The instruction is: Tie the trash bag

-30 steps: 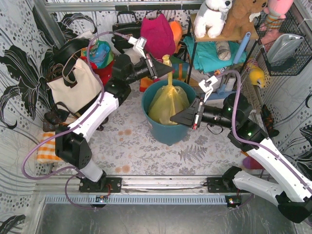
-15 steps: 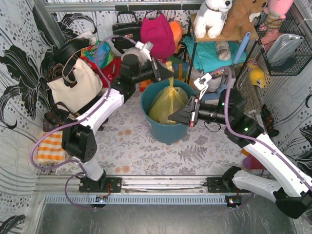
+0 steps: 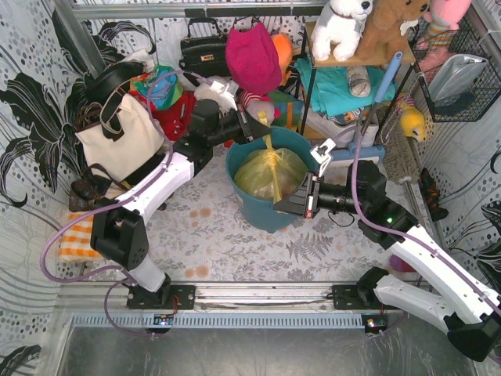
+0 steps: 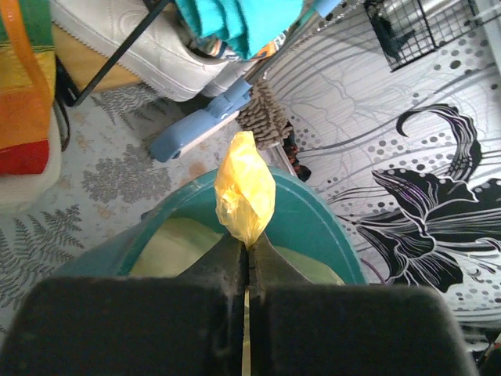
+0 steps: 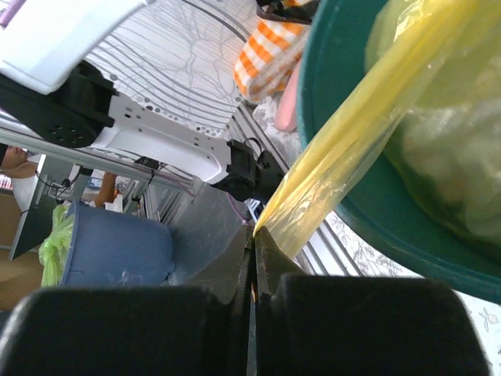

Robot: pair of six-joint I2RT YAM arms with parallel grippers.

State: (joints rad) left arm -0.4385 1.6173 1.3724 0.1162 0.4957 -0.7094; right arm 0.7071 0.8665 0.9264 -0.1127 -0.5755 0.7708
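Observation:
The trash bag [image 3: 270,174], yellow-green and crinkly, sits inside the teal bin [image 3: 266,213] at the table's middle. Two thin twisted ends of it cross over its top. My left gripper [image 3: 261,128] is at the bin's far rim, shut on one end, whose yellow tip [image 4: 244,188] sticks out past the fingertips above the bin [image 4: 313,223]. My right gripper [image 3: 279,207] is at the bin's near right rim, shut on the other end. That end [image 5: 344,149] runs taut from the bag [image 5: 450,133] over the bin's edge [image 5: 407,243].
A cream tote bag [image 3: 117,137] stands at the left, with bags and a red cap [image 3: 252,55] behind the bin. A metal shelf [image 3: 344,59] with plush toys, a blue-handled brush [image 3: 385,77] and a wire basket [image 3: 458,78] are at the right. An orange-checked cloth [image 3: 74,239] lies near left.
The left gripper has dropped toward the bin's far rim and the right has moved lower at the near rim. The bag's raised peak has flattened down into the bin.

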